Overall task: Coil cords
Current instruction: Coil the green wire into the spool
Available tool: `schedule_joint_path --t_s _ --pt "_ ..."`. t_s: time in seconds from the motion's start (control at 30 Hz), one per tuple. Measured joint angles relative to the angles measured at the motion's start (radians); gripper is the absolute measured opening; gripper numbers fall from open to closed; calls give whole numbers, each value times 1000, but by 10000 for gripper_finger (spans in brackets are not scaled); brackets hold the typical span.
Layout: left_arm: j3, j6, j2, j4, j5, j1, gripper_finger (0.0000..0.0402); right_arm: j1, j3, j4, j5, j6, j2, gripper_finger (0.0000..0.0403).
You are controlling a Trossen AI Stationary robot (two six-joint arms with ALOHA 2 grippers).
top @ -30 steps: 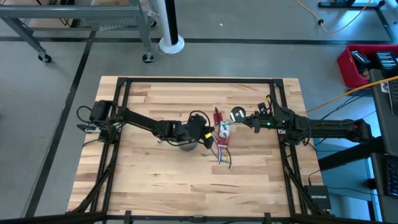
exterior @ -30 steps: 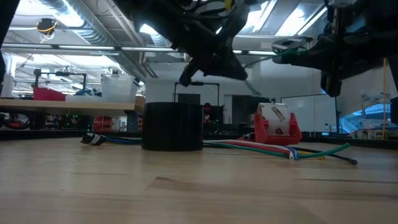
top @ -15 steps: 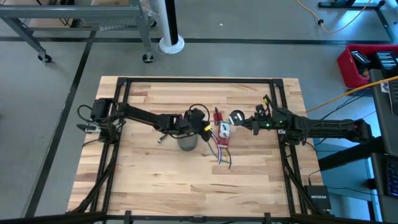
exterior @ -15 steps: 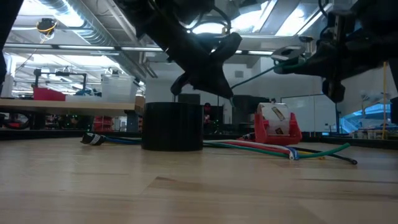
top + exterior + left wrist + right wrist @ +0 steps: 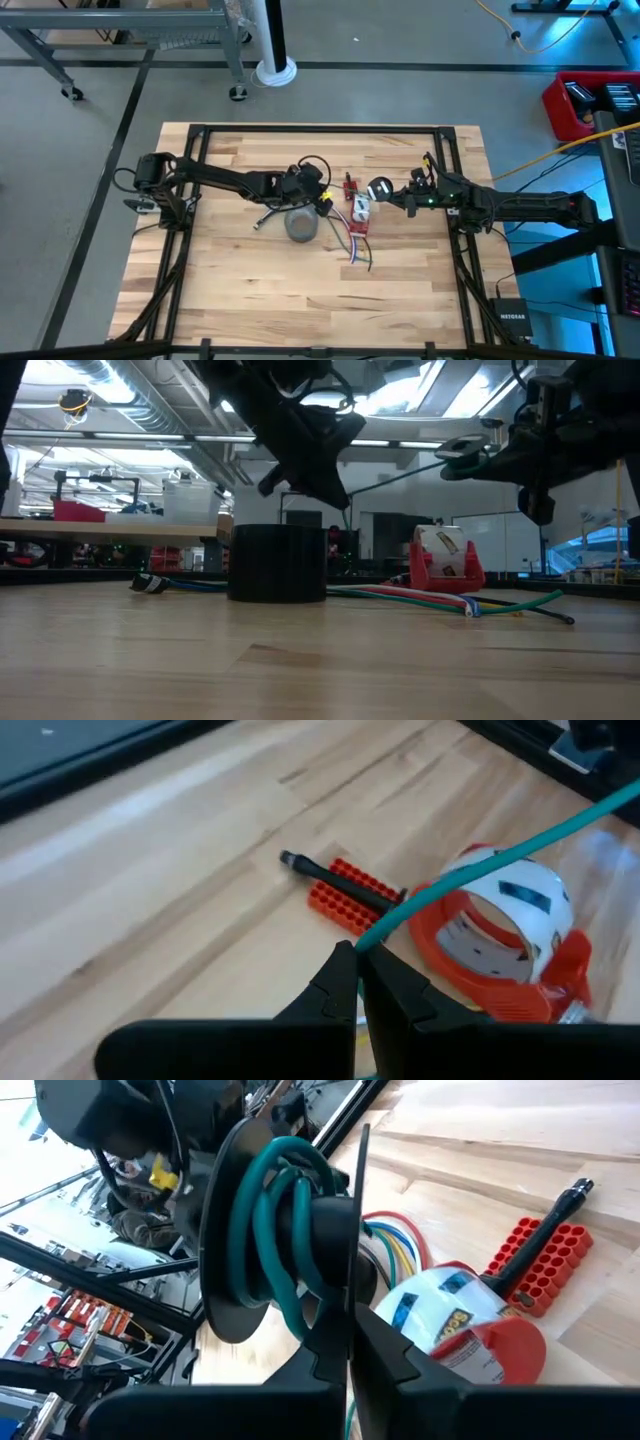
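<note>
High view: left gripper (image 5: pixel 322 197) just beside tape dispenser (image 5: pixel 360 214), right gripper (image 5: pixel 390 192) on its other side.
Left wrist: pinched shut on green cord (image 5: pixel 470 870).
Right wrist: clamped on spool (image 5: pixel 275 1230), cord wound round.
Risk: overtension, slipped loops.

- green cord (image 5: pixel 480 870) cut off at left wrist frame edge
- spool (image 5: pixel 285 1230) far side hidden, maybe more turns
- coloured cords (image 5: pixel 400 598) partly behind black cylinder (image 5: pixel 277 563)
</note>
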Motion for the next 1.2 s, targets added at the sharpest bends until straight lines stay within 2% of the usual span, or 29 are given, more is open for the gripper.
schedule_joint_path --t_s 0.2,0.43,0.57,0.7,1.0,1.2 --pt "0 41 -13 11 1 50 0 0 0 1 9 0 1 3" --pt "-2 47 -13 120 22 88 0 1 2 10 32 -1 49 3" --pt "-2 -5 -13 171 116 107 0 1 2 38 59 -3 99 3" --pt "-2 -51 -13 172 165 112 0 1 2 80 104 -20 159 3" --pt "-2 -117 -13 182 225 127 0 1 2 231 108 -24 316 3" --pt "-2 -142 -13 182 299 164 0 1 2 306 71 2 403 3"
